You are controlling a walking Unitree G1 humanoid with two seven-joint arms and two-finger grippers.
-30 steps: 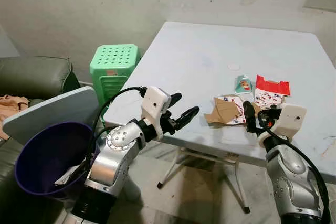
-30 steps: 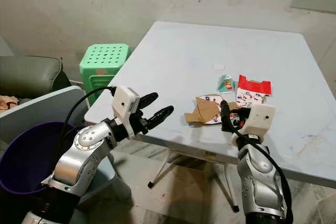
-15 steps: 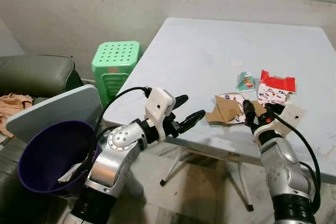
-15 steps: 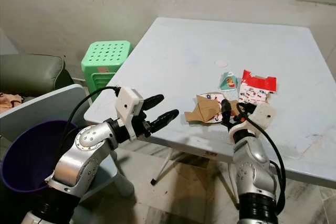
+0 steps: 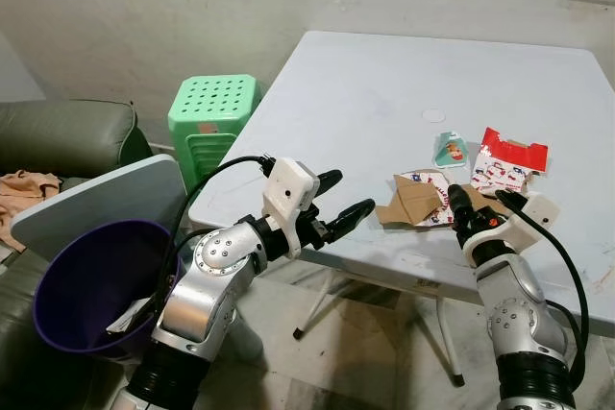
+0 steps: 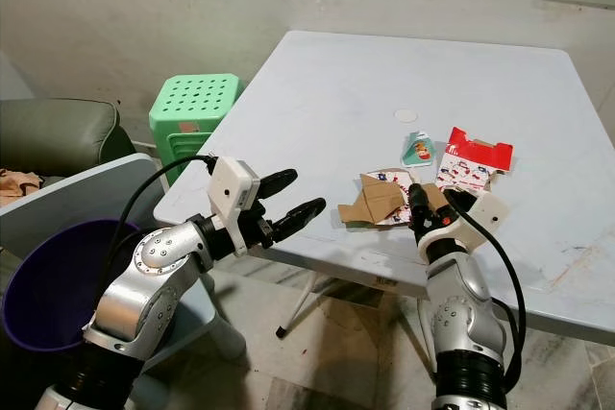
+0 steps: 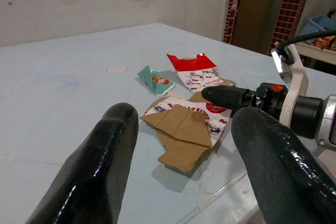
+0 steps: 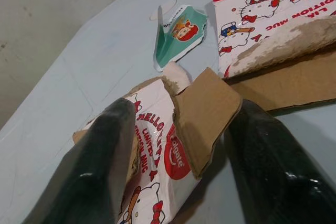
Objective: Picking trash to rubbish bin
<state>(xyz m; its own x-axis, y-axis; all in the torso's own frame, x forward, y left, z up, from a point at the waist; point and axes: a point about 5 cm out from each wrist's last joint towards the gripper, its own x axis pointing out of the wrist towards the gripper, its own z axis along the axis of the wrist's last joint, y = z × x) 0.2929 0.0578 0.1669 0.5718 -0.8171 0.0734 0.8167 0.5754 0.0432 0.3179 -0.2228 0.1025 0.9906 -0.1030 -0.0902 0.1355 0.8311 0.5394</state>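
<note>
Torn brown cardboard [image 5: 415,201] with cartoon print lies near the front edge of the pale blue table [image 5: 365,84]. Behind it lie a red and white carton piece [image 5: 507,162] and a small teal wrapper [image 5: 449,151]. My right gripper [image 5: 483,205] is open at the cardboard's right end; in the right wrist view its fingers [image 8: 107,161] stand on either side of a cardboard flap [image 8: 205,111]. My left gripper [image 5: 341,201] is open, hovering at the table's front edge, left of the cardboard [image 7: 181,135]. The purple bin [image 5: 86,280] stands low on the left.
A grey board [image 5: 96,204] leans behind the bin, which holds a paper scrap [image 5: 130,314]. A green plastic stool [image 5: 213,112] stands beside the table, and a dark green sofa [image 5: 58,136] with an orange cloth [image 5: 24,189] is at far left. A white disc [image 5: 433,115] lies mid-table.
My right gripper has reached forward and lowered onto the right end of the cardboard. The left gripper has hardly moved. The camera shifted slightly.
</note>
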